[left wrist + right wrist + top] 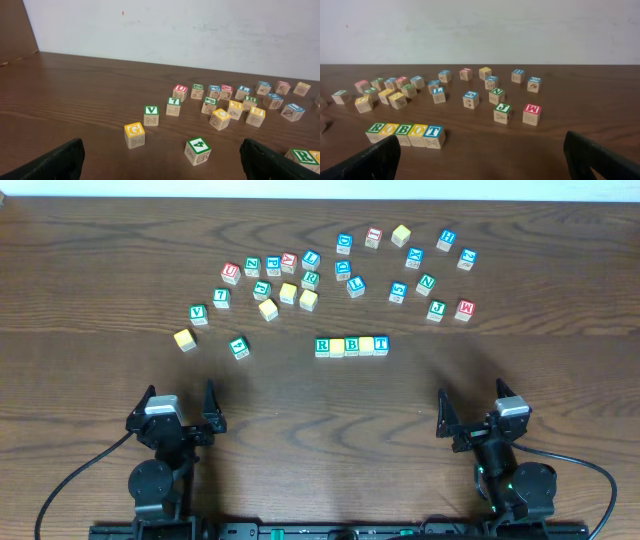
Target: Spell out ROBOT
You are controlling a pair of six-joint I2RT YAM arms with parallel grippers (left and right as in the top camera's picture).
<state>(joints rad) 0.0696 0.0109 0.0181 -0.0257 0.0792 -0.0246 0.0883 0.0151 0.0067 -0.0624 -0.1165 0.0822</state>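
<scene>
Right tool, jaws wide, ROBOT row ahead to its left

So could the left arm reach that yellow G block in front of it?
Probably yes. The yellow G block sits alone just ahead of the left gripper, whose jaws stand open, with bare table between; the green 4 block lies off to one side.

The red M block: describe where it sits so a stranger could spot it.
On the wooden table, find the finished row spelling ROBOT near the middle. Look to the robot's right of it and slightly farther back, where two loose blocks sit side by side. The red M block is the outer one; its neighbour, the J block, is green.
</scene>
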